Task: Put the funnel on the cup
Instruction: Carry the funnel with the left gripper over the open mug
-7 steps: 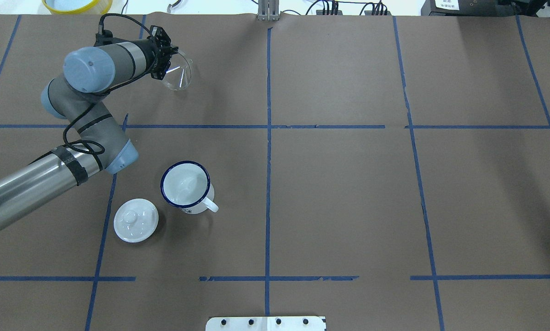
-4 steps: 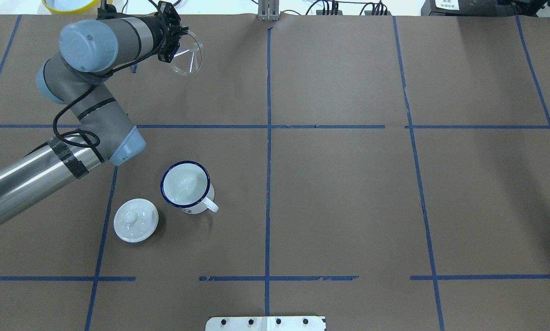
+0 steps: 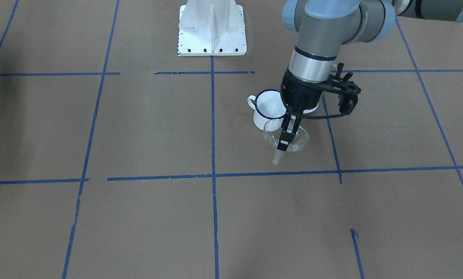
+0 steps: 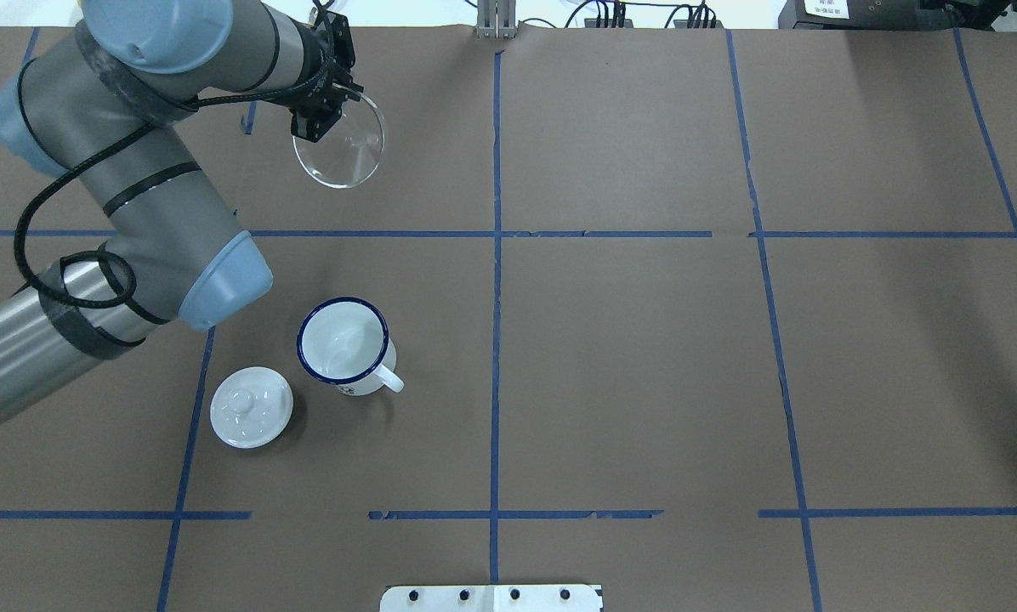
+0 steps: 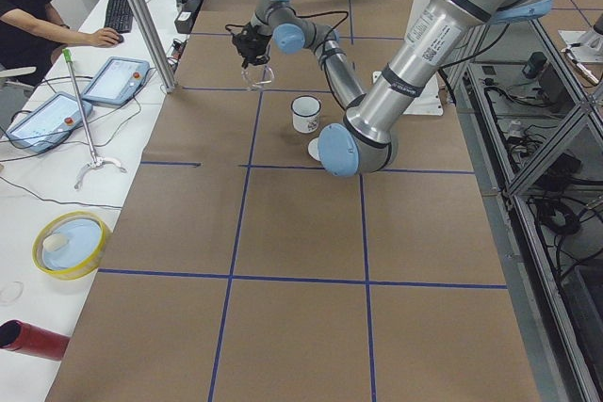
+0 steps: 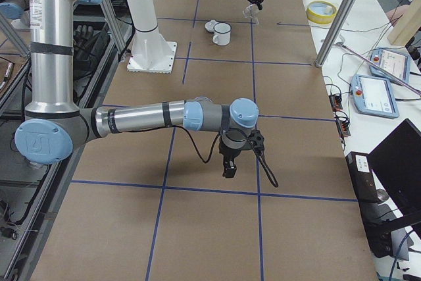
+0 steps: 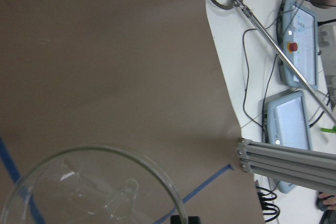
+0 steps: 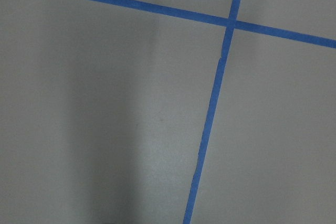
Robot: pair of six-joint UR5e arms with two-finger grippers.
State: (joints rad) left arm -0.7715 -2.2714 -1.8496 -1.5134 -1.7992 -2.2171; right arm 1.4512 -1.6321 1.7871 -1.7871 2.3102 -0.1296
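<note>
The clear funnel (image 4: 344, 151) hangs in the air over the table's far left part, mouth up and spout (image 3: 276, 157) down. My left gripper (image 4: 311, 126) is shut on its rim. The left wrist view shows the funnel (image 7: 100, 192) from above. The cup (image 4: 343, 342), a white mug with a dark blue rim, stands upright nearer the robot, well apart from the funnel (image 3: 291, 139). From the front the cup (image 3: 268, 106) sits just behind the gripper (image 3: 283, 142). My right gripper (image 6: 228, 168) hovers over bare table far off; whether it is open I cannot tell.
A white domed lid (image 4: 252, 406) with a knob lies beside the cup on its left. The white robot base plate (image 3: 212, 31) stands at the near middle edge. Beyond the far edge are an aluminium post (image 5: 141, 25), control tablets (image 5: 115, 80) and a seated person (image 5: 33, 16).
The left arm has lifted the funnel and turned its wrist, so the funnel's mouth now faces up. It sits a little closer to the cup. Cup and lid have not moved.
</note>
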